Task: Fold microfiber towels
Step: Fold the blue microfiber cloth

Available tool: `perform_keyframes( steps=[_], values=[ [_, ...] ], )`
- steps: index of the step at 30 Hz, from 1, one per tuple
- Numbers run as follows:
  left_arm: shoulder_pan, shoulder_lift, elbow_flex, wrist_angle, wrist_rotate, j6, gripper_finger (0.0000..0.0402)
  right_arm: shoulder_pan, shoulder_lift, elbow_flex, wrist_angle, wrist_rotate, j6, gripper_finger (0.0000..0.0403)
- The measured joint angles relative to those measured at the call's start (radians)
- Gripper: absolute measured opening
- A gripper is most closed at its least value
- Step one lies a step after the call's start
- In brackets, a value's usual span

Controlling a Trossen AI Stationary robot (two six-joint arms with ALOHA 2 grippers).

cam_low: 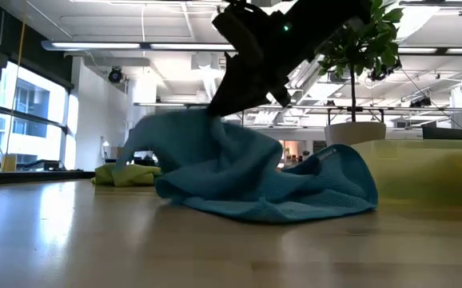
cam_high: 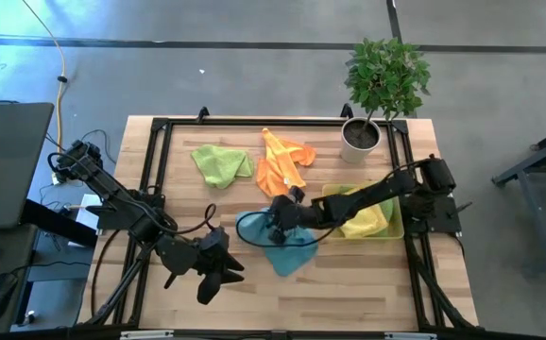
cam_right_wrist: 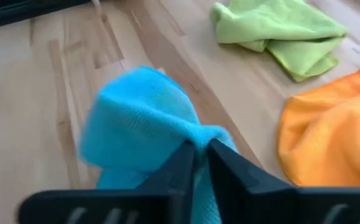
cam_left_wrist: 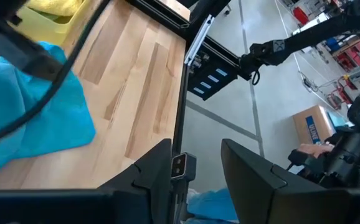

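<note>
A teal blue towel (cam_high: 287, 247) lies crumpled at the table's middle, drawn up into a peak under my right gripper (cam_high: 278, 225), which is shut on it. A lime green towel (cam_high: 221, 163) and an orange towel (cam_high: 284, 161) lie bunched toward the far side. A yellow towel lies heaped at the right under my right arm. My left gripper (cam_high: 212, 281) hovers open and empty near the table's near edge, left of the teal towel. My right gripper pinches a gathered fold of the teal towel (cam_right_wrist: 195, 138) between its two fingers, slanting down from the table's right. The pinched part (cam_low: 215, 120) is lifted into a peak; the rest of the towel (cam_low: 295, 200) lies slack on the table.
A white pot with a green plant (cam_high: 363, 137) stands at the far right corner. A dark frame rail (cam_high: 155, 179) runs along the table's edges. Bare wood (cam_high: 349, 293) shows along the near side.
</note>
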Motion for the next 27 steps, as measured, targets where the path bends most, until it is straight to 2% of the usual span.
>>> perform_keyframes(
  steps=[6, 10, 13, 15, 21, 27],
  values=[
    [0.000, 0.000, 0.000, -0.036, 0.000, 0.000, 0.0131, -0.029, -0.061, 0.037, -0.084, -0.077, -0.001, 0.0122],
    [0.004, 0.013, 0.000, -0.041, -0.006, 0.000, 0.0131, -0.041, -0.118, 0.081, -0.256, -0.221, 0.007, 0.0134],
    [0.009, 0.039, 0.000, -0.044, -0.023, 0.025, 0.0131, -0.029, -0.130, 0.085, -0.369, -0.285, 0.003, 0.0134],
    [0.011, 0.059, 0.000, -0.047, -0.023, 0.050, 0.0131, -0.011, -0.133, 0.078, -0.436, -0.285, 0.011, 0.0134],
    [0.011, 0.127, 0.000, -0.046, -0.022, 0.044, 0.0131, 0.038, -0.133, 0.018, -0.489, -0.256, 0.043, 0.0134],
    [0.011, 0.169, 0.000, -0.030, -0.011, -0.070, 0.0131, 0.070, -0.133, -0.061, -0.478, -0.199, -0.094, 0.0134]
  ],
)
